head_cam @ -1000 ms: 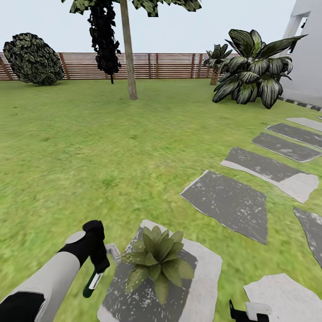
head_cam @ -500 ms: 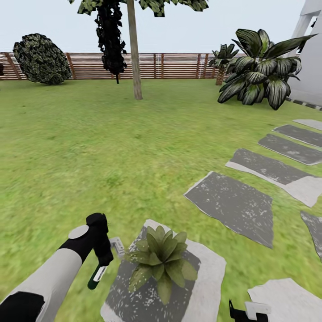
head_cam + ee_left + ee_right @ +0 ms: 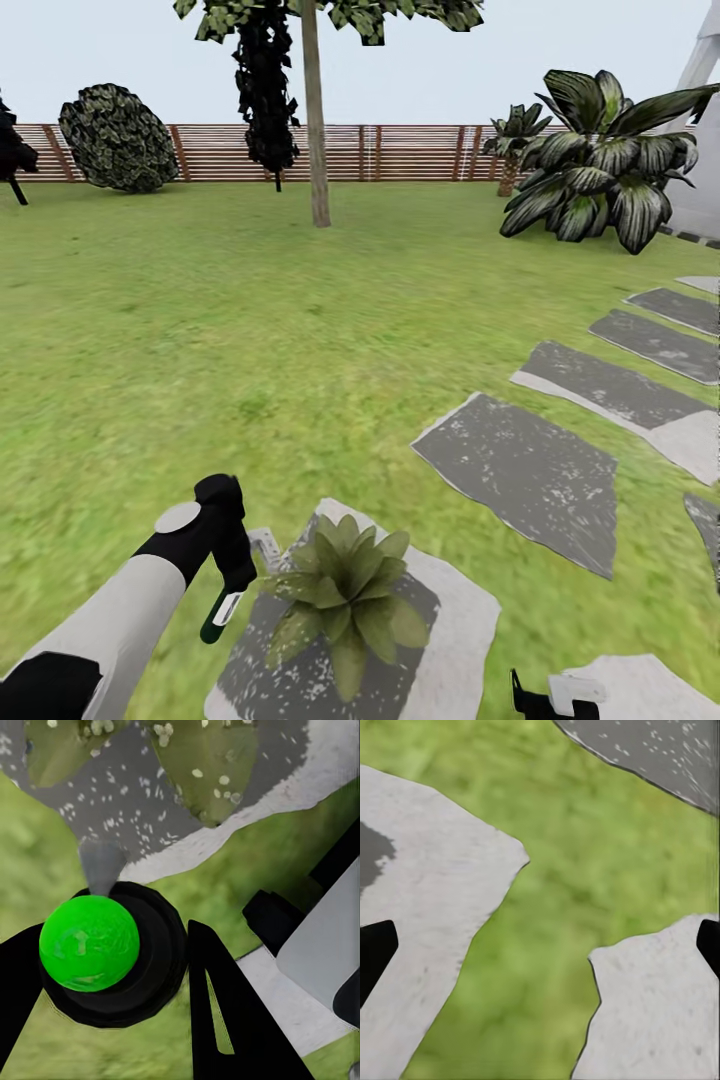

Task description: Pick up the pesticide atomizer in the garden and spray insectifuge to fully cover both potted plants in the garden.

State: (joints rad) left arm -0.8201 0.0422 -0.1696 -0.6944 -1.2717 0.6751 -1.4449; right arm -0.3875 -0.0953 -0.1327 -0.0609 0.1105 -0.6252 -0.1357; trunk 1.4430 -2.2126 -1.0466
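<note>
Arm posture, head view.
Left arm extended forward, left hand clamped on the pesticide atomizer; right hand low, seemingly open.

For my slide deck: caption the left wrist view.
Left pincer shut on the pesticide atomizer, nozzle toward speck-dotted potted plant leaves over a grey stepping stone.

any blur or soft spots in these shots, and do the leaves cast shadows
Head view: fairly crisp except for the smeared lawn, flat even light, no distinct shadow under the potted plant. Left wrist view: the pesticide atomizer is crisp, grass behind it smeared. Right wrist view: grass and stepping stones look soft and blotchy.
</note>
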